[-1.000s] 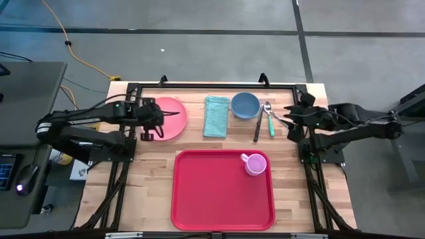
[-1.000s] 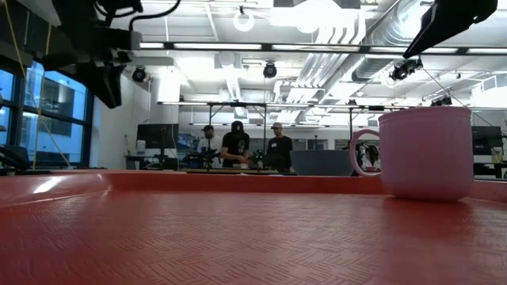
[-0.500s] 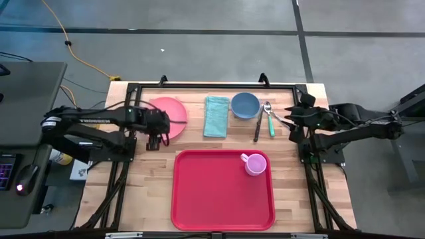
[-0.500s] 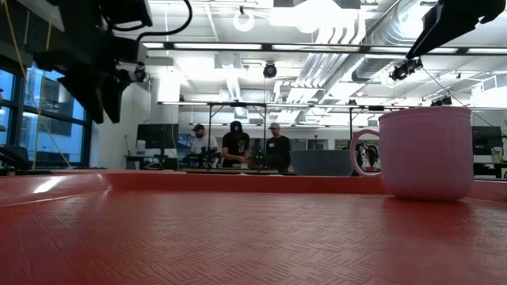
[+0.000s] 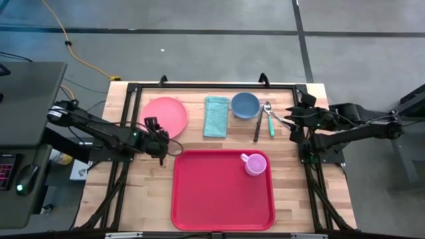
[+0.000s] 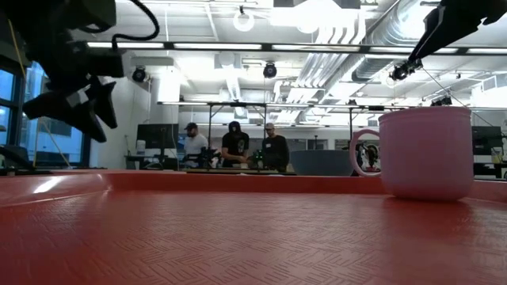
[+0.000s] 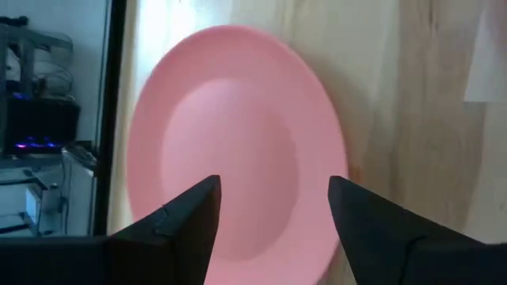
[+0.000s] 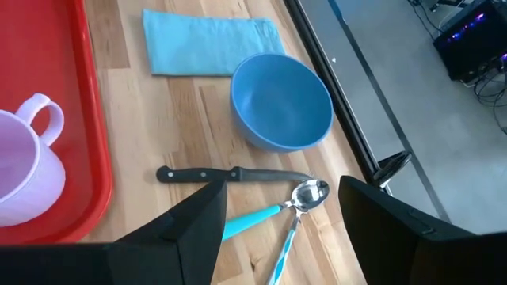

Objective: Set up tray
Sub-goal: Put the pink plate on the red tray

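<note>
The red tray (image 5: 222,199) lies at the table's near middle, with a pink mug (image 5: 254,163) standing in its far right corner. A round pink plate (image 5: 165,114) rests flat on the wood at the far left. My left gripper (image 5: 159,142) hovers open just near of the plate, between it and the tray's far left corner. In the left wrist view the plate (image 7: 238,134) shows beyond the spread fingers of that gripper (image 7: 273,198). My right gripper (image 5: 290,118) waits open above the table's far right, by the cutlery, and holds nothing (image 8: 281,202).
A folded teal napkin (image 5: 216,116), a blue bowl (image 5: 245,105), a black-handled knife (image 5: 257,126), a metal spoon (image 5: 267,109) and a teal-handled utensil (image 5: 271,125) lie in a row along the far side. A black frame (image 5: 199,85) borders the table. People stand in the room beyond.
My left gripper has swung from above the plate's left side toward the table's near edge and a little right. It has also sunk lower, rolled at the wrist, and its fingers have opened. The plate, tray and mug have stayed put.
</note>
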